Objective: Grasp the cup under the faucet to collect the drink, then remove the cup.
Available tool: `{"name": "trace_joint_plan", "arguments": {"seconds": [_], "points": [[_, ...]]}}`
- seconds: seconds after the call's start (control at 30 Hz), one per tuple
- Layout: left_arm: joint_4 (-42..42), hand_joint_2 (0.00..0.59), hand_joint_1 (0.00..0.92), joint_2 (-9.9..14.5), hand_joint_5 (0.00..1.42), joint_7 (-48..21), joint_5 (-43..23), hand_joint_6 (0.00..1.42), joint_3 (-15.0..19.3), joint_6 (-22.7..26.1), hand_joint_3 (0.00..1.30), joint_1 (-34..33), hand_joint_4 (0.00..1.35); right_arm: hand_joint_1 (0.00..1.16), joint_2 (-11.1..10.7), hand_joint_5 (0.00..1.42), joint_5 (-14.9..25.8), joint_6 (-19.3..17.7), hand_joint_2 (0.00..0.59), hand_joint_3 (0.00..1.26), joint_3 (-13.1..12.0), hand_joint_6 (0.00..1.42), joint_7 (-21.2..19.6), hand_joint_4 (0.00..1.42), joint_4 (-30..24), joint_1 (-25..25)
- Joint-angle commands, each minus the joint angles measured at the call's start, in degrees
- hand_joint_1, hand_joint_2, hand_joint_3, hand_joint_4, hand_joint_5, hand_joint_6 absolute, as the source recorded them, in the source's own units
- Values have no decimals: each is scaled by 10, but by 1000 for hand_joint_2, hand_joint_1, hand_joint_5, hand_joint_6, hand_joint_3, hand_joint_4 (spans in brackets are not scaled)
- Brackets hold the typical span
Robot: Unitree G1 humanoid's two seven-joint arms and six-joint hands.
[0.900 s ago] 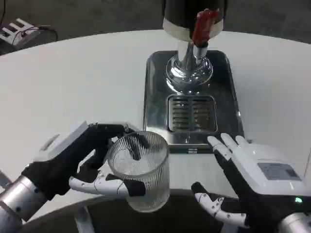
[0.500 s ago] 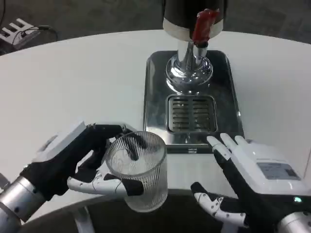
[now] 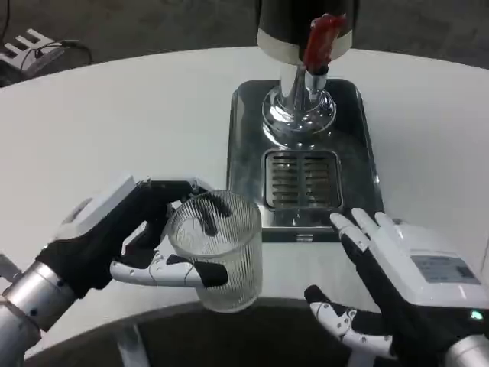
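Ribbed clear glass cup (image 3: 218,252) sits upright in the left hand (image 3: 126,241), whose fingers (image 3: 172,271) wrap its side, near the white desk (image 3: 114,122) edge, before the steel drip tray (image 3: 302,180). Right hand (image 3: 405,287) hovers beside, fingers spread, holding nothing.

A white bench (image 3: 114,122) carries a steel tray (image 3: 244,145). The tray lies just beyond the right hand (image 3: 397,283). A dispenser (image 3: 302,69) stands on the tray.
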Motion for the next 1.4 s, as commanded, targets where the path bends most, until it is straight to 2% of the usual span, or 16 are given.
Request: {"name": "trace_joint_plan", "arguments": {"seconds": [0.03,0.2,0.33,0.57,0.73,0.97,1.4], "points": [[54,19,445,-3,1392,32,16,1424,0,-12,1058,-48,1126,356,5,0,-2,1,437,83,-10,0,3,0,-17,20],[146,19,445,-5,1392,64,50,1424,-14,-19,1058,-119,1126,356,5,0,1,-2,437,83,-23,0,7,0,-36,31],[224,19,447,-3,1392,99,72,1424,-20,-26,1058,-177,1126,356,6,0,0,-7,437,83,-25,0,13,0,-47,35],[337,18,445,0,1392,162,107,1424,-40,-11,1058,-275,1126,358,9,0,8,-6,442,83,-30,0,26,0,-61,38],[407,18,445,-13,1392,206,146,1424,-74,18,1058,-352,1126,361,15,0,9,-10,445,84,-26,1,27,0,-71,47],[460,17,445,-33,1392,237,174,1424,-117,52,1058,-412,1138,365,22,0,14,-17,446,84,-31,73,32,0,-85,63],[486,17,445,-73,1392,260,213,1424,-174,84,1058,-468,1138,367,23,0,37,-30,446,84,-53,71,34,0,-121,90]]}}
